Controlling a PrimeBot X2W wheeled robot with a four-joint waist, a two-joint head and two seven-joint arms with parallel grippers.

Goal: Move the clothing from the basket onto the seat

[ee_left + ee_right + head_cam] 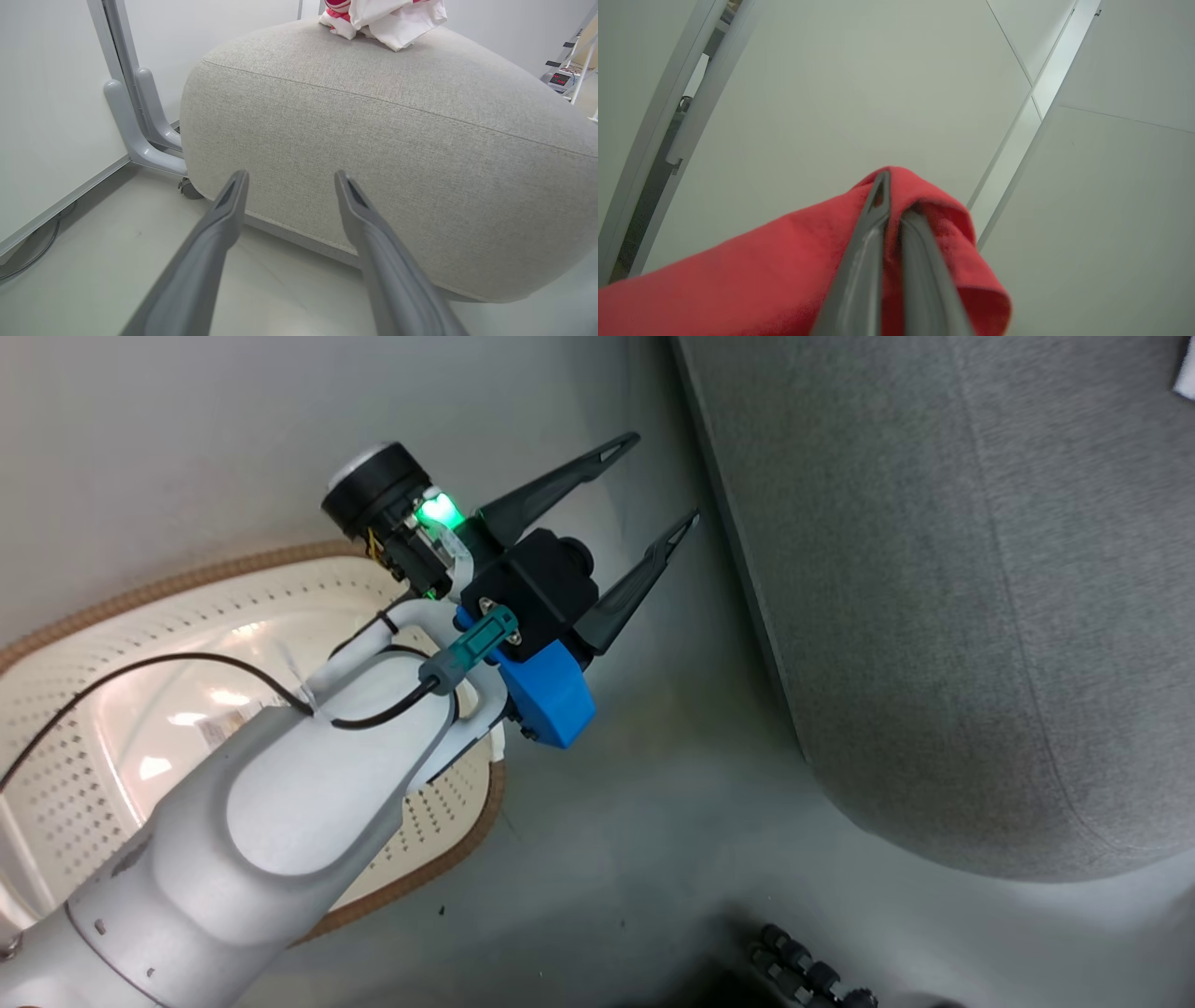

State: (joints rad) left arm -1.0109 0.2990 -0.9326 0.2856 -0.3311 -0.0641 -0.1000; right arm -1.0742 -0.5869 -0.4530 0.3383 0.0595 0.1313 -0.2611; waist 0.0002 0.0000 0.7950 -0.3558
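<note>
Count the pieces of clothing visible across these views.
2. One red piece is pinched in the right end effector; a red-and-white bundle lies on the seat. The bundle may hold several garments.

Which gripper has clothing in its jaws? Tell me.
The right gripper: its jaws are shut on red clothing; the left gripper stands open and empty.

Bright even light; glare in the basket; edges warped
</note>
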